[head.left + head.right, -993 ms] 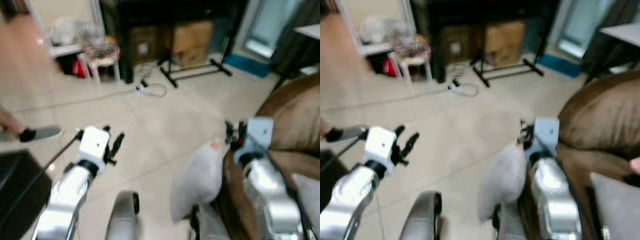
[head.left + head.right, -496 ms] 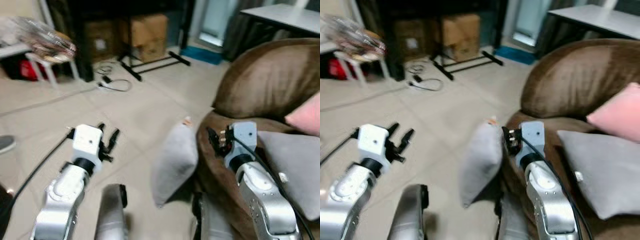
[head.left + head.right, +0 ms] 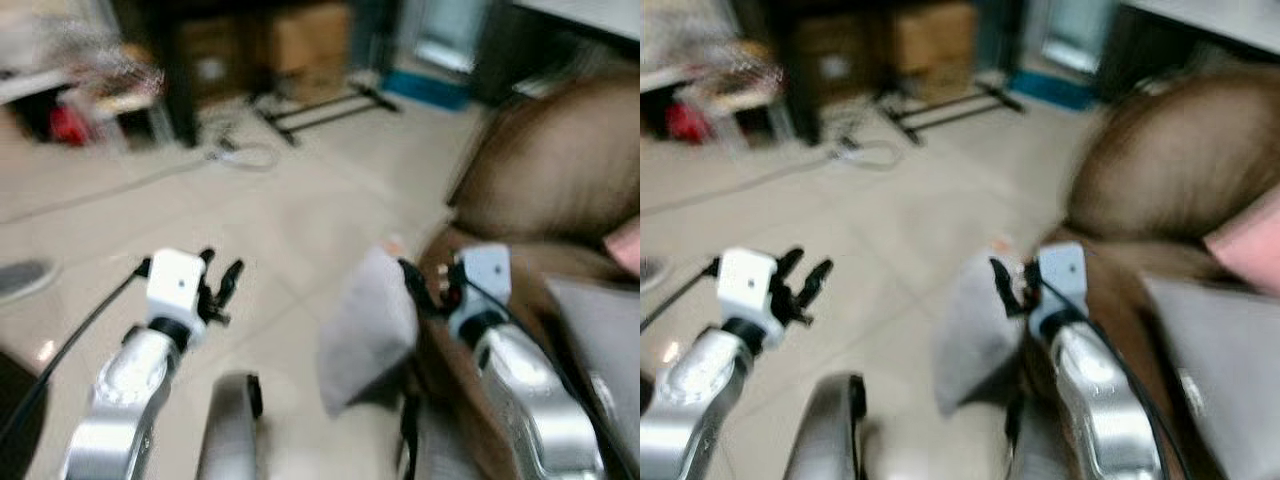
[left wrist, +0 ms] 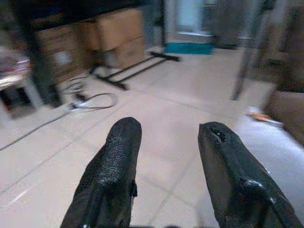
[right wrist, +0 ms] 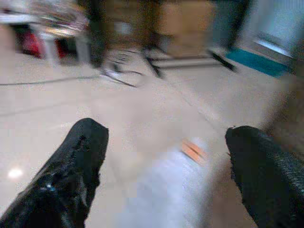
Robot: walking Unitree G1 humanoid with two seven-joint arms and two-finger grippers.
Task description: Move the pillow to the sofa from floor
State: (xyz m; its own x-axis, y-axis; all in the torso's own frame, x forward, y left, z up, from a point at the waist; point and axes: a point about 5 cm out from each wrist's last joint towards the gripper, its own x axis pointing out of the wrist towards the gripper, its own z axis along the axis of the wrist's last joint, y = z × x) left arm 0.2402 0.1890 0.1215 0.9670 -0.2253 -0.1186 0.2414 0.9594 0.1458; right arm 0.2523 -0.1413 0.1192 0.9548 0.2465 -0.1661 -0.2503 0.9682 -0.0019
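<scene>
A grey pillow (image 3: pixel 366 325) with a small orange tag stands on edge on the tiled floor, leaning against the front of the brown sofa (image 3: pixel 545 170). My right gripper (image 3: pixel 425 285) is open, raised just above and beside the pillow's top edge; in the right wrist view the pillow (image 5: pixel 161 194) lies between and below its spread fingers (image 5: pixel 71 166). My left gripper (image 3: pixel 220 285) is open too, held over bare floor to the left of the pillow, with nothing between its fingers (image 4: pixel 111 175).
A grey cushion (image 3: pixel 1225 370) and a pink one (image 3: pixel 1250 240) lie on the sofa seat. Cardboard boxes (image 3: pixel 305 35), a black stand's feet (image 3: pixel 320 105), a cable (image 3: pixel 240 155) and a white stool (image 3: pixel 110 105) line the far side. Someone's shoe (image 3: pixel 25 275) is at the left.
The whole picture has shifted a little and blurred, so the camera has turned. Both grippers stay open and the pillow still leans on the sofa.
</scene>
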